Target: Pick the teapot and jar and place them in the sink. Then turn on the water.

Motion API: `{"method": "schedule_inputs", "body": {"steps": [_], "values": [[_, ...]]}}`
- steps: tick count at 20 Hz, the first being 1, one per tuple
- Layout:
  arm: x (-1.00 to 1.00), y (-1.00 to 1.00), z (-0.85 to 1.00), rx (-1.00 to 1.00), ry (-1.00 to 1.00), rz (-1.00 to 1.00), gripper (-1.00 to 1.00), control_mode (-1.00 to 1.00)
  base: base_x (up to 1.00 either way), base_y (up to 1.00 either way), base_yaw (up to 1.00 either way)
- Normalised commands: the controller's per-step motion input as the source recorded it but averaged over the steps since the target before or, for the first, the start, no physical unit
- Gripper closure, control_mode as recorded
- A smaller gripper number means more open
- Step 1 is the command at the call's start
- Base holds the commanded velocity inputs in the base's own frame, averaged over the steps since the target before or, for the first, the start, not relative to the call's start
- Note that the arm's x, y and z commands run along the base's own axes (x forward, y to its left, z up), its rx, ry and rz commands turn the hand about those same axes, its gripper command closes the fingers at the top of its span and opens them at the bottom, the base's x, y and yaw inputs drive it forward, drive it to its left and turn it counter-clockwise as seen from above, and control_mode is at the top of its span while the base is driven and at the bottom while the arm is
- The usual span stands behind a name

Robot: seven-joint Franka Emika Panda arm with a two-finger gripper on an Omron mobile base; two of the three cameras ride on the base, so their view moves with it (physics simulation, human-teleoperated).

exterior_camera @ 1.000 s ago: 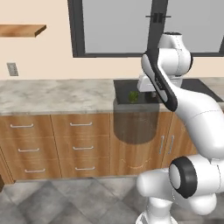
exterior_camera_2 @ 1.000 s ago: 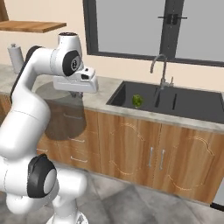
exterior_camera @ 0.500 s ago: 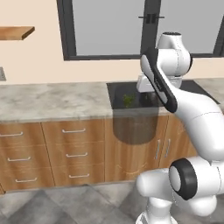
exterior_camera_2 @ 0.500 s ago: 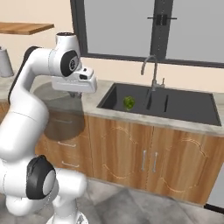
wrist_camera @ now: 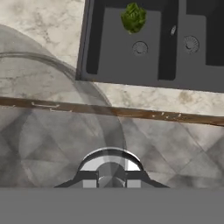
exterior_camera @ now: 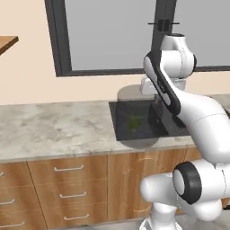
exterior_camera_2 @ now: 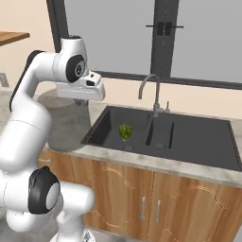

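- Jar (exterior_camera: 137,133) hung off the counter (exterior_camera: 54,130), beside the sink's (exterior_camera_2: 189,142) left end, its wide round body reaching past the counter's front edge.
- Claw (wrist_camera: 110,176) was closed on the jar's rim, one dark tip on each side.
- Room over the sink was open, apart from the faucet (exterior_camera_2: 152,90) rising at its back rim, above the divider between the two basins.
- Green lump (exterior_camera_2: 125,132) lay in the sink's left basin, near the divider and apart from the walls.
- The jar was translucent grey glass, a broad cylinder with a flat grey lid; sink and counter showed through it.
- The sink was matt black and rectangular, with a round drain in each basin.
- The faucet was a thin grey gooseneck.
- The counter around the sink was pale veined stone, with wooden doors (exterior_camera_2: 142,189) with slim metal handles below the sink.
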Motion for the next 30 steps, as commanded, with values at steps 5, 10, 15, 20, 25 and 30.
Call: {"method": "schedule_inputs", "body": {"steps": [5, 10, 15, 20, 25, 30], "values": [[0.00, 0.00, 0.00, 0.00, 0.00, 0.00, 1.00, 1.00, 0.61, -0.44, -0.23], [0.00, 0.00, 0.00, 0.00, 0.00, 0.00, 1.00, 1.00, 0.35, -0.46, -0.05], [0.00, 0.00, 0.00, 0.00, 0.00, 0.00, 1.00, 1.00, 0.33, -0.54, 0.00], [0.00, 0.00, 0.00, 0.00, 0.00, 0.00, 1.00, 1.00, 0.41, -0.22, 0.00], [0.00, 0.00, 0.00, 0.00, 0.00, 0.00, 1.00, 1.00, 0.44, -0.10, 0.00], [0.00, 0.00, 0.00, 0.00, 0.00, 0.00, 1.00, 1.00, 0.24, -0.07, -0.11]]}}
